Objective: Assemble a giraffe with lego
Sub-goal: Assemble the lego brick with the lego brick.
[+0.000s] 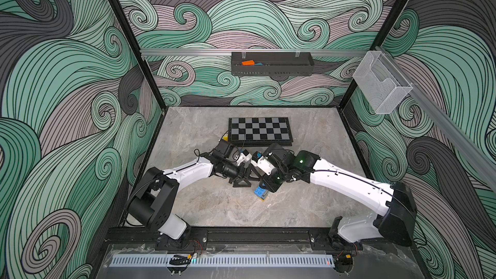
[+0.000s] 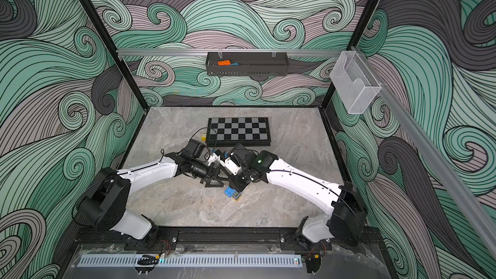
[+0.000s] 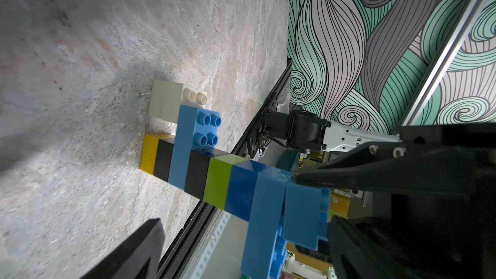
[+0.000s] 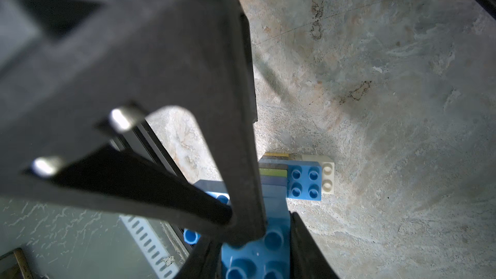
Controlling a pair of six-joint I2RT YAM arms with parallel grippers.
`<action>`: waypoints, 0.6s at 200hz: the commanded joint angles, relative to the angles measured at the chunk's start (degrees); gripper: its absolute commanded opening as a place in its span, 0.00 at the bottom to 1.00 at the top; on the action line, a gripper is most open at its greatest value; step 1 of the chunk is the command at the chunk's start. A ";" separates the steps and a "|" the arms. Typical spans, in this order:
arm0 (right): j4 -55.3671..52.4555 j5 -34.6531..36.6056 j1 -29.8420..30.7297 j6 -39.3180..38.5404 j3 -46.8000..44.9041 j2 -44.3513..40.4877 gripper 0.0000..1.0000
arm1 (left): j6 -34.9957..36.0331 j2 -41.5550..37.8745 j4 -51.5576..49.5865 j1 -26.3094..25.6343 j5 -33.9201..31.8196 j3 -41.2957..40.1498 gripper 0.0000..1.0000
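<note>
The giraffe stands upright on the table near the front middle, also visible from above in both top views. From the table up it stacks yellow, black, a long blue body, black, lime green and blue, with blue head bricks on top. A white brick stands at the body's far end; I cannot tell whether it is joined. My right gripper is shut on the head from above. My left gripper is open, its fingers on either side of the head.
A folded chessboard lies behind both arms, with a small yellow brick at its left corner. A black tray on the back wall holds an orange block. A clear holder hangs on the right rail.
</note>
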 commanded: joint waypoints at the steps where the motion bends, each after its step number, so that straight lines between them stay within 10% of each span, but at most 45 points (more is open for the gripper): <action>1: -7.27 1.24 0.07 0.12 -4.86 4.03 0.33 | 0.67 1.39 -0.49 -1.46 -0.49 0.74 0.99; 120: -6.90 1.98 0.09 0.30 -7.25 2.09 0.35 | 6.53 6.93 -8.99 -4.95 -2.69 4.31 0.99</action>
